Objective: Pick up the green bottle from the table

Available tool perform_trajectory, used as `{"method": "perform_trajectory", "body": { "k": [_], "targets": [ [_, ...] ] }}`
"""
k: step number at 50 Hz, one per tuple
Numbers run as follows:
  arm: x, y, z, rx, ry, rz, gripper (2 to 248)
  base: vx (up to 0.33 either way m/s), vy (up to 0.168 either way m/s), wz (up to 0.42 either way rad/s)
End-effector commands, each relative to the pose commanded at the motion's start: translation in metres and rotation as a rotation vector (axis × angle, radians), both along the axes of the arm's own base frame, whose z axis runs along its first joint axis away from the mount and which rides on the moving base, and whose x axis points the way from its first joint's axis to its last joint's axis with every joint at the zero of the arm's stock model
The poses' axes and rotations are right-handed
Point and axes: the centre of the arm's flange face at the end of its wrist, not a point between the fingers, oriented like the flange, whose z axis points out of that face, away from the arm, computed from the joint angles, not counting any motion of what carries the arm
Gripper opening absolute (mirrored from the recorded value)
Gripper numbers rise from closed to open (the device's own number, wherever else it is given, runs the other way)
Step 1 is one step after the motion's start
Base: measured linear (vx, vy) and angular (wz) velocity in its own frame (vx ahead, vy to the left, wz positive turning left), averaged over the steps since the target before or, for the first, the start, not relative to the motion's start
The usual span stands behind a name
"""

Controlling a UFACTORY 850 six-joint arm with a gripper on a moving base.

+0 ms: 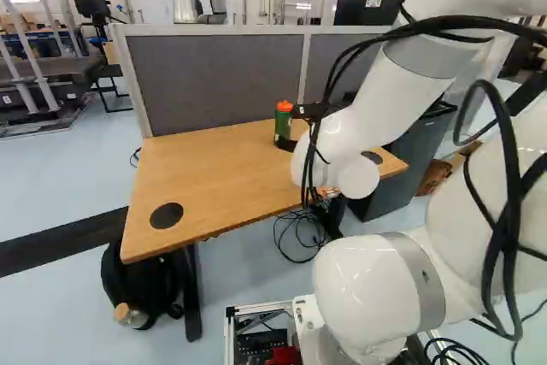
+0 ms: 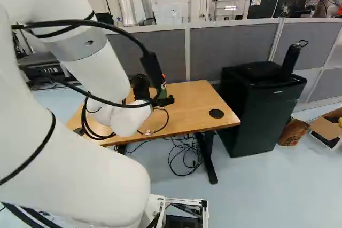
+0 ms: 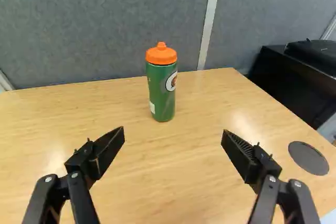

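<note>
The pincer (image 1: 290, 128) stands wide open over the counter (image 3: 210, 182), its two fingers well apart and holding nothing. Straight ahead, beyond the fingertips and apart from them, the green bottle (image 3: 157, 94) with its orange cap stands upright, a little in from the counter's far edge and closer to the far right corner than the far left. A grey partition (image 3: 105, 30) runs behind that edge. One black disc (image 3: 308, 158) sits near the right edge; another (image 1: 166, 215) lies near the near left corner, above a black backpack (image 1: 137, 284) on the floor.
</note>
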Motion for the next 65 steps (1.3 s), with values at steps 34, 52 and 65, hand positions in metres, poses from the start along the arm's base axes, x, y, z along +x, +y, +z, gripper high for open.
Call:
{"method": "perform_trajectory", "body": {
  "k": [34,52,65],
  "targets": [
    [0.065,0.000,0.004,0.000,0.009,0.000,247,0.000,0.000,0.000],
    [0.104,0.000,-0.002,0.000,0.020,0.000,247,0.000,0.000,0.000],
    [0.129,0.000,-0.014,0.000,0.026,0.000,247,0.000,0.000,0.000]
  ]
}}
